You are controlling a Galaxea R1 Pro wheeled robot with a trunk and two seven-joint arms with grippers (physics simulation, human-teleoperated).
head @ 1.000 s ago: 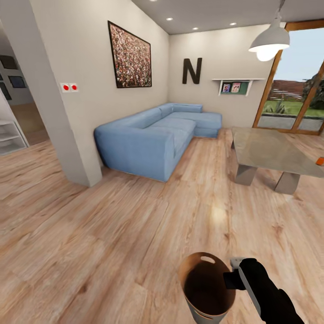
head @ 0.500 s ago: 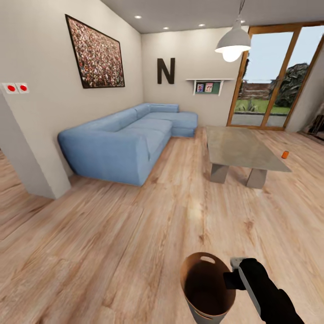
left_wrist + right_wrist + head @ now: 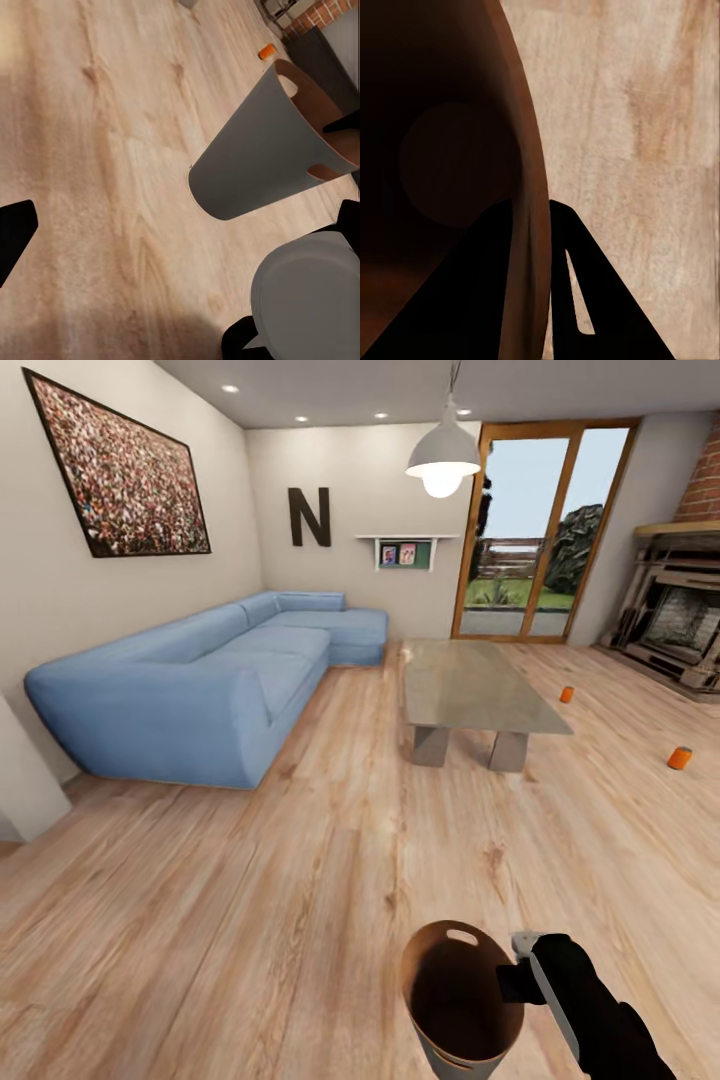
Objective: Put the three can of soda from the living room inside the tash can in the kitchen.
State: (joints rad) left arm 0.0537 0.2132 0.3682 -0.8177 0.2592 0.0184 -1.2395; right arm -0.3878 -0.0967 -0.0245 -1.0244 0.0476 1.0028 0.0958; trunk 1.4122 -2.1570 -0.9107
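Tash can (image 3: pixel 462 1000), brown inside, grey outside, stands upright, mouth up; right gripper (image 3: pixel 518 968) jaws clamp its rim.

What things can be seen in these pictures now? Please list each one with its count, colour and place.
soda cans: 2, orange, on the wood floor; one just past the coffee table's right side, one further right, nearer the fireplace
trash can: 1, brown inside, pale grey outside, held off the floor, low in the head view
sofa: 1, blue, along the left wall
coffee table: 1, grey top, mid-room
fireplace: 1, red brick, far right
wall picture: 1, dark frame, above the sofa
letter N: 1, dark, back wall
pendant lamp: 1, white, over the table
glass doors: wood-framed, back wall
right gripper: black, fingers on either side of the trash can's rim
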